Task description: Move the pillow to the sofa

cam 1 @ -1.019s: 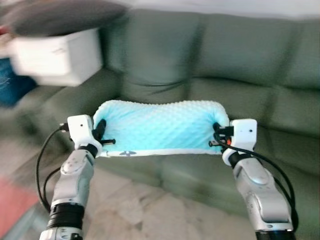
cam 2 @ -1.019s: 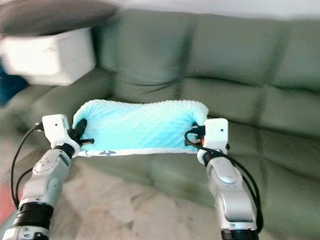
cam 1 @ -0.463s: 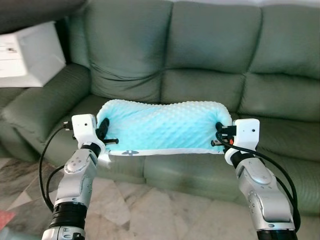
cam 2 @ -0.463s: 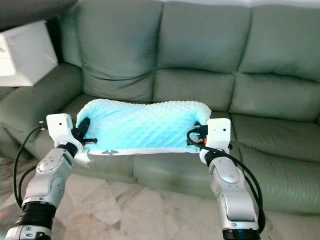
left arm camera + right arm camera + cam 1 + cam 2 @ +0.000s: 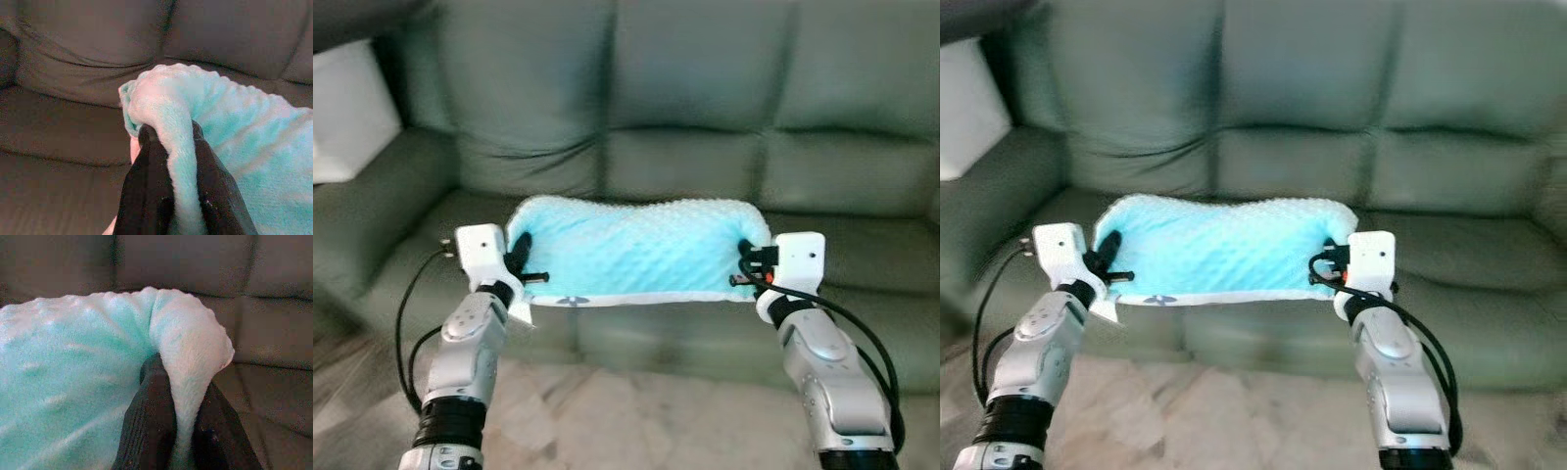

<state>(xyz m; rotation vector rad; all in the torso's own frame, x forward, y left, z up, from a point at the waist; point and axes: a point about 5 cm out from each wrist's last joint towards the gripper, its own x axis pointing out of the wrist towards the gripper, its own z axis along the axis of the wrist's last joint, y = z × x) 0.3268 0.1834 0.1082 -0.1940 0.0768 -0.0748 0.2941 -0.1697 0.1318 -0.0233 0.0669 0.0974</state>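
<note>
Home living room, green sofa [image 5: 705, 117], marble floor [image 5: 636, 411]

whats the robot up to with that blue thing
It is carrying a light blue pillow toward a green sofa. The left gripper is pinched shut on one end and the right gripper on the other, so the pillow hangs stretched between them. It is held in the air in front of the seat cushions, not yet set down.

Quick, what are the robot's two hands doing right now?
Left gripper: shut on the pillow.
Right gripper: shut on the pillow's other end.
</note>
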